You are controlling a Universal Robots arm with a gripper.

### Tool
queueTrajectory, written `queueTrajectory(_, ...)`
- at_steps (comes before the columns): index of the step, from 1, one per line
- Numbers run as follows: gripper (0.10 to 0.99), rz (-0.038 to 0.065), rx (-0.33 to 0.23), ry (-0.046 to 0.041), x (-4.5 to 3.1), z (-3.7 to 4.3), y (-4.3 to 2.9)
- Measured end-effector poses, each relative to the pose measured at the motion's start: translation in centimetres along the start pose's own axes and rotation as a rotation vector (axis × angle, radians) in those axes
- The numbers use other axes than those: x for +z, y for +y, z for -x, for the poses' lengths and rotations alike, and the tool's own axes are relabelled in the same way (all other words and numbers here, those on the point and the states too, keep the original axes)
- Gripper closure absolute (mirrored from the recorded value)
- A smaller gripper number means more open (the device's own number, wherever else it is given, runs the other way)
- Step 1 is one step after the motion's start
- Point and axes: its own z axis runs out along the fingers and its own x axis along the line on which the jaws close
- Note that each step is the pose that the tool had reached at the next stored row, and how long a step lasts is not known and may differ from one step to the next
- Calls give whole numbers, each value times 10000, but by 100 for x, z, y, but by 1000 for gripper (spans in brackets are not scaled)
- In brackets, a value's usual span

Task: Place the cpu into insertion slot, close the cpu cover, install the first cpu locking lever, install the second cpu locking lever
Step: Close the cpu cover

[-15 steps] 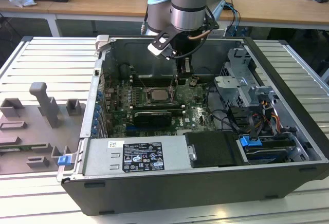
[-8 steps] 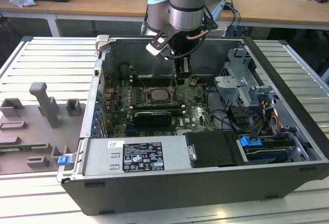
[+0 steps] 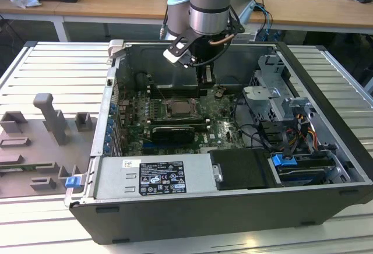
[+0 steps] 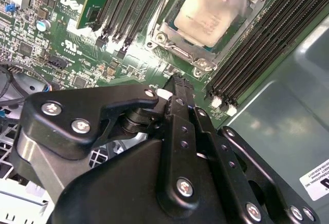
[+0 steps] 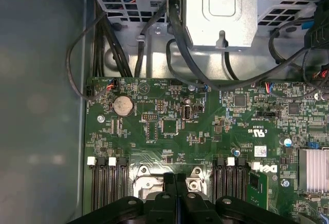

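In the exterior view, grey holder blocks (image 3: pixel 46 131) sit on the surface (image 3: pixel 35 219) at the exterior view's left. Next comes the open PC box (image 3: pixel 233 219) w/ the green board (image 3: pixel 218 127) inside. The insertion slot (image 3: pixel 182 108) is mid-board. The claw (image 3: pixel 205 79) hangs just to the exterior view's right of it & a bit behind. In the second wrist view the cpu (image 4: pixel 208 13) lies flat in the slot, near the claw tip, not touching. The claw fingers (image 5: pixel 169 183) are pressed together, holding nothing.

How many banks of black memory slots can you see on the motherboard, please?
2: one bank and another, either side of the insertion slot; the gripper hides part of both.
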Motion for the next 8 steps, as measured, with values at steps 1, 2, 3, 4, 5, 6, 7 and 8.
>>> queueTrajectory(1, 980, 0, 0, 0, 0, 0, -3)
queueTrajectory(2, 980, 0, 1, 0, -1, 0, -13)
queueTrajectory(3, 980, 0, 0, 0, -1, 0, -19)
queueTrajectory(4, 980, 0, 1, 0, -1, 0, -24)
queueTrajectory(5, 980, 0, 0, -1, -2, -1, -40)
queueTrajectory(6, 980, 0, 1, -2, 0, -1, -61)
queueTrajectory(7, 980, 8, 0, -1, 4, -2, -102)
queueTrajectory(8, 980, 10, 1, -2, 7, -2, -135)
